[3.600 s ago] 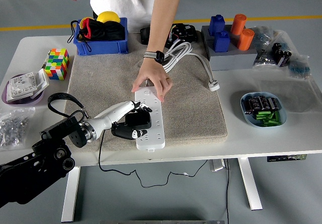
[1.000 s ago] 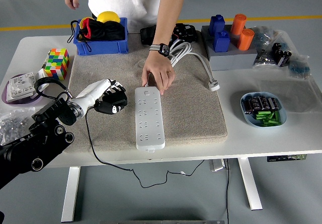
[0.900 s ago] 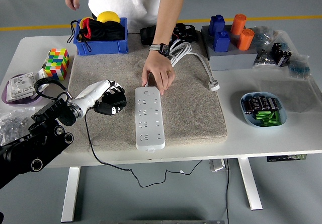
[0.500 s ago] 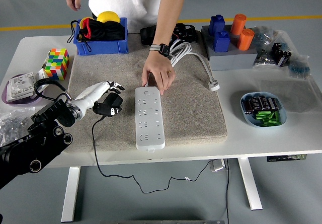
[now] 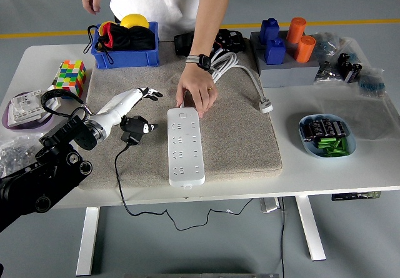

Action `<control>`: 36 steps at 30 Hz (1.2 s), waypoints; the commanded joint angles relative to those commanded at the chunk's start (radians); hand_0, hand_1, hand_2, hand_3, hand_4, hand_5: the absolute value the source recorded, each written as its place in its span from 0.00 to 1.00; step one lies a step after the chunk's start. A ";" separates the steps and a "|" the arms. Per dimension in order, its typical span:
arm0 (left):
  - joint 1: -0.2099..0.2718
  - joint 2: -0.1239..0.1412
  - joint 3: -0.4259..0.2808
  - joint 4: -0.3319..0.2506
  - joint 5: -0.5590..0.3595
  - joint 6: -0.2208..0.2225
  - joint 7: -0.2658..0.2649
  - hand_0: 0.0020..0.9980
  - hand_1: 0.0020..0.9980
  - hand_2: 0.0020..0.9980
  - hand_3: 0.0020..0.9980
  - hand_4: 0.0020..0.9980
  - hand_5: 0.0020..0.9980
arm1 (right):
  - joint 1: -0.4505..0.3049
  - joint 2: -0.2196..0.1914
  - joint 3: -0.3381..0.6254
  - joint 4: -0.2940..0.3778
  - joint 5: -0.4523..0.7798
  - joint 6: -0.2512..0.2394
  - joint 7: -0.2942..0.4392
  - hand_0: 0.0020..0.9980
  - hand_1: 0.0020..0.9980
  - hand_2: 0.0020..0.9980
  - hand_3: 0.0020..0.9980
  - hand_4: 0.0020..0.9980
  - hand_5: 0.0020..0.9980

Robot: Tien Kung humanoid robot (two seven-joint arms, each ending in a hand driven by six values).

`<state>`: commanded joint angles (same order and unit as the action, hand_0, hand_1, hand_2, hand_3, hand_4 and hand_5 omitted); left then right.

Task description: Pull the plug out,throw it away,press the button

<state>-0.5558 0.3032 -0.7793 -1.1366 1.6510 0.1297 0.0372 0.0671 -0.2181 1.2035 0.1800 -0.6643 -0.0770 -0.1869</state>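
Observation:
A white power strip (image 5: 185, 145) lies lengthwise on the beige mat (image 5: 237, 134), with no plug in its sockets. A person's hand (image 5: 195, 96) rests on the strip's far end. The black plug (image 5: 134, 128) lies on the mat just left of the strip, and its black cord (image 5: 119, 178) trails over the table's near edge. My left hand (image 5: 146, 93) hovers slightly beyond the plug, fingers spread, holding nothing. My right arm is out of view.
A blue bin (image 5: 125, 48) with black and yellow items stands at the back left, and a Rubik's cube (image 5: 70, 78) is left of the mat. A white cable with a plug (image 5: 265, 106) lies at the mat's right. A blue bowl of batteries (image 5: 327, 135) sits further right.
My left hand carried the black plug left from the strip, then opened. The plug now lies on the mat and the fingers have lifted off toward the far side.

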 joint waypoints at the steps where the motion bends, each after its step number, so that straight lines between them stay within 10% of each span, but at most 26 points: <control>1: -0.001 0.000 0.001 -0.017 0.002 -0.005 0.002 0.64 0.67 0.58 0.78 0.76 0.00 | 0.000 0.000 -0.001 0.000 0.000 0.000 0.000 0.76 0.67 0.65 0.62 0.67 0.50; 3: -0.008 -0.003 0.009 -0.053 -0.001 -0.015 0.010 0.64 0.67 0.58 0.78 0.76 0.00 | 0.001 0.000 -0.004 0.000 0.004 0.000 0.002 0.76 0.67 0.65 0.62 0.67 0.50; 4: -0.012 -0.005 0.012 -0.061 -0.010 -0.018 0.011 0.21 0.23 0.29 0.67 0.38 0.00 | 0.002 0.000 -0.006 0.000 0.005 0.000 0.003 0.76 0.67 0.65 0.62 0.67 0.50; 9: -0.049 -0.021 0.046 -0.026 -0.068 -0.038 0.028 0.21 0.23 0.29 0.67 0.38 0.00 | 0.002 0.000 -0.010 0.000 0.007 -0.001 0.002 0.76 0.67 0.65 0.62 0.67 0.50; 10: -0.064 -0.026 0.062 -0.005 -0.072 -0.041 0.034 0.07 0.03 0.13 0.65 0.20 0.00 | 0.001 -0.001 -0.010 0.000 0.007 -0.001 0.002 0.76 0.67 0.65 0.62 0.67 0.50; 24: -0.211 -0.108 0.224 0.196 -0.201 -0.119 0.173 0.00 0.00 0.04 0.66 0.29 0.00 | 0.007 -0.006 -0.028 0.000 0.015 -0.002 0.000 0.76 0.67 0.65 0.62 0.67 0.50; 36: -0.249 -0.146 0.263 0.270 -0.215 -0.125 0.190 0.00 0.00 0.04 0.67 0.31 0.00 | 0.007 -0.010 -0.039 0.000 0.018 -0.003 0.000 0.76 0.67 0.65 0.62 0.66 0.50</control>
<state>-0.8046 0.1570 -0.5164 -0.8667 1.4357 0.0046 0.2268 0.0744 -0.2285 1.1648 0.1800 -0.6467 -0.0796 -0.1874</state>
